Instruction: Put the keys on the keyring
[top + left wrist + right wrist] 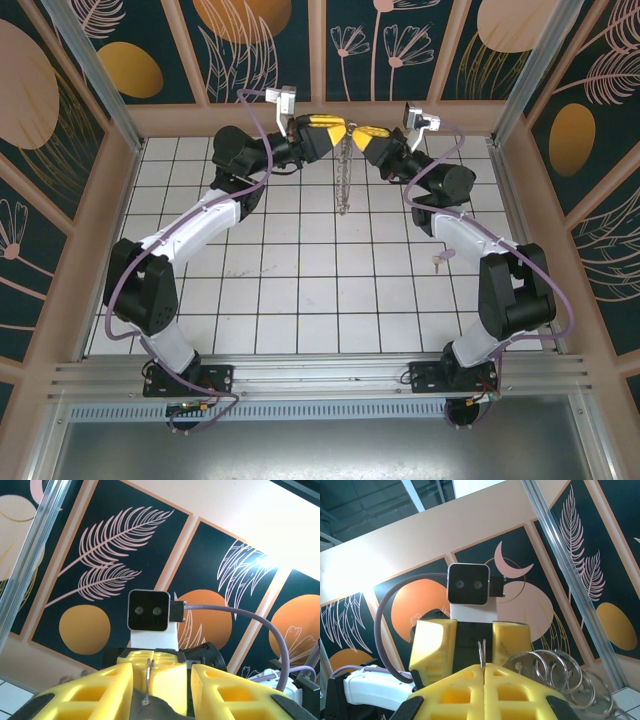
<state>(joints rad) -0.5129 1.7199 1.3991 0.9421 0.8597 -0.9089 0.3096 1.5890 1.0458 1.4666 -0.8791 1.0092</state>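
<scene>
Up at the far middle of the white tiled bench (pixel 300 290) my two arms meet nose to nose, and I judge that is on purpose: one side steadies the work while the other works on it. My right jaws are pressed fully together on the keyring (pixel 345 172), pinching one thin wire loop (pixel 481 652) that pokes up from the seam between the yellow pads (pixel 445 695). The rest hangs straight down like a chain, which keeps it off the tiles and reachable from the other side. My left jaws face it from the left and stand partly apart, with a blocky yellow finger (pixel 432 650) on each side of the pinched loop. A slim bright sliver of metal (pixel 148 677) sits in that gap; I cannot tell whether it is the loop edge-on or a key.

The small wire rings (pixel 555 672) are glossy steel, round and thin, overlapping in a fan just right of my grip. My jaws are matte moulded plastic, hollowed into square pockets. One key (pixel 437 260), tiny and grey, lies on a tile at the right, just beside my right arm (pixel 480 240) and well apart from the keyring, not yet threaded
</scene>
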